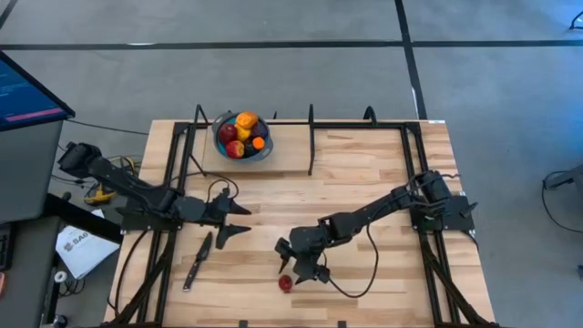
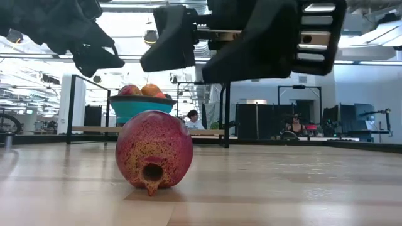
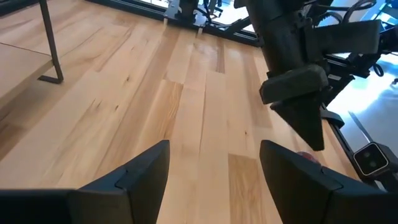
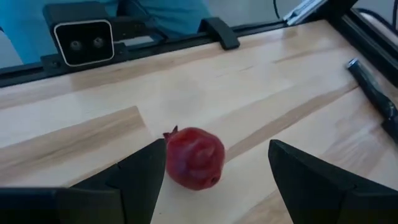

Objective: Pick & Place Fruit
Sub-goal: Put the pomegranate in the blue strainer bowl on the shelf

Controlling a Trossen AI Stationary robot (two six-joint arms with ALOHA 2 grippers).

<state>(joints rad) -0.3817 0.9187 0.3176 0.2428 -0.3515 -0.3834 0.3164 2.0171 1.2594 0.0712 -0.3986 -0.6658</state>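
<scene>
A red toy pomegranate (image 1: pixel 285 283) (image 2: pixel 154 157) (image 4: pixel 194 157) rests on the wooden table near its near edge, its crown end touching the wood in the low view. My right gripper (image 1: pixel 294 264) (image 4: pixel 214 180) hovers open just above and beside it, touching nothing; the fruit shows ahead of the fingers in the right wrist view. Several other fruits, yellow, red, orange and dark purple, lie piled in the blue bowl (image 1: pixel 241 137) (image 2: pixel 141 107) at the far side. My left gripper (image 1: pixel 239 221) (image 3: pixel 214 180) is open over bare wood, left of centre.
A slim dark knife (image 1: pixel 198 260) lies on the table near the left gripper, toward the near left. A raised wooden shelf (image 1: pixel 291 150) carries the bowl at the far edge. A black metal frame (image 1: pixel 311 137) borders the table. The low camera (image 4: pixel 78 40) stands on the near side of the pomegranate.
</scene>
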